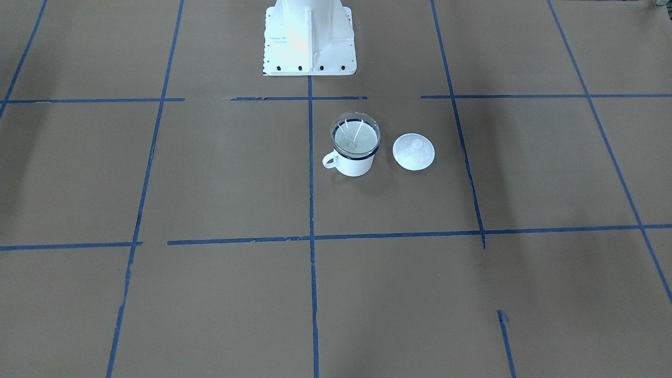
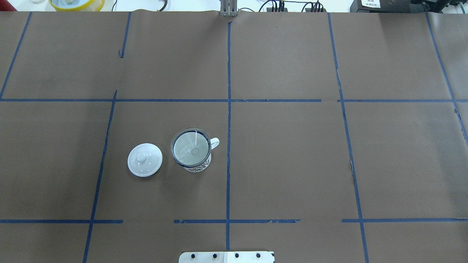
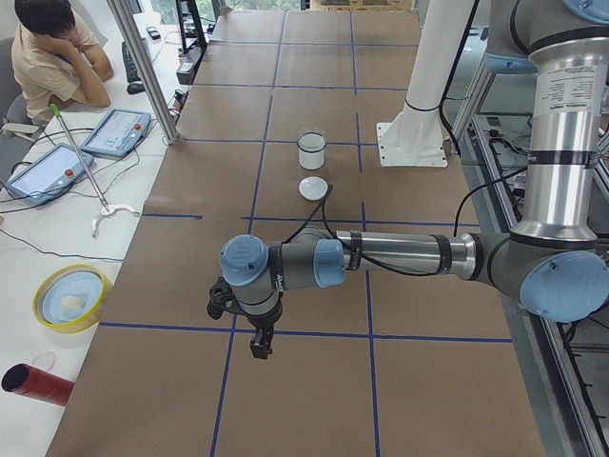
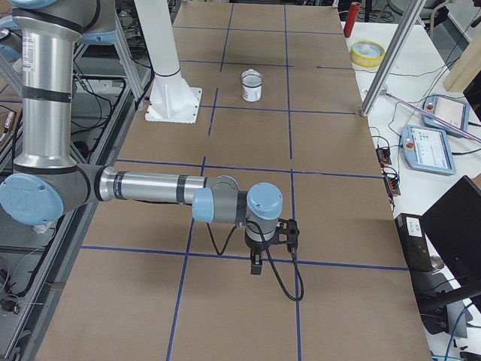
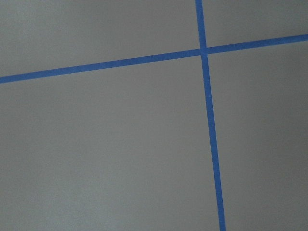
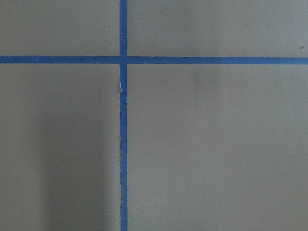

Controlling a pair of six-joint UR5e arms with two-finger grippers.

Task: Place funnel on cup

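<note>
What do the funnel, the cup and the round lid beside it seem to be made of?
The funnel looks like clear plastic or glass: the cup shows through it, with bright glints. The cup seems white enamelled metal, glossy, with a dark blue rim; ceramic is possible. The lid looks glossy white, enamel or ceramic.
</note>
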